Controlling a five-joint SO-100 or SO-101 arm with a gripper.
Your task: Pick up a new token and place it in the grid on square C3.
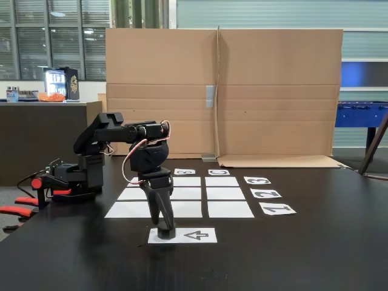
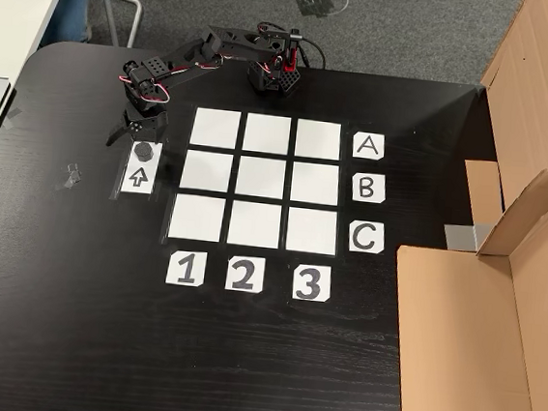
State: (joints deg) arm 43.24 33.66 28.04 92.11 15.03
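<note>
1. Evidently, in a fixed view from the side, the jaws (image 1: 165,231) pointed straight down onto the arrow sheet (image 1: 197,235), their tips open around a dark stub that I took for the token (image 1: 166,233); that sheet seemed to serve as the pick-up spot, which would explain why the arm reached there and not over the grid (image 1: 209,194). The jaws stood wide open, though fingers and token were both black and merged.

2. Beyond the jaws lay the grid, with number labels (image 1: 267,194) off to its right. The worktop (image 1: 315,254) was glossy black, and a tall cardboard screen (image 1: 224,91) stood behind it, probably to keep the background plain. Farther back were windows and a counter.

3. From above, in another fixed view, the token (image 2: 143,151) sat on the near end of the arrow sheet (image 2: 138,175), just below the jaws (image 2: 135,134), which straddled or nearly touched it; contact was unclear.

4. Square C3 (image 2: 311,231) lay well away from the jaws, across the grid (image 2: 262,179) at the corner by the C label (image 2: 366,238) and the 3 label (image 2: 310,283), and it was bare. The worktop (image 2: 67,341) was rounded and dark, over grey carpet, with cardboard (image 2: 496,324) at the right.
</note>
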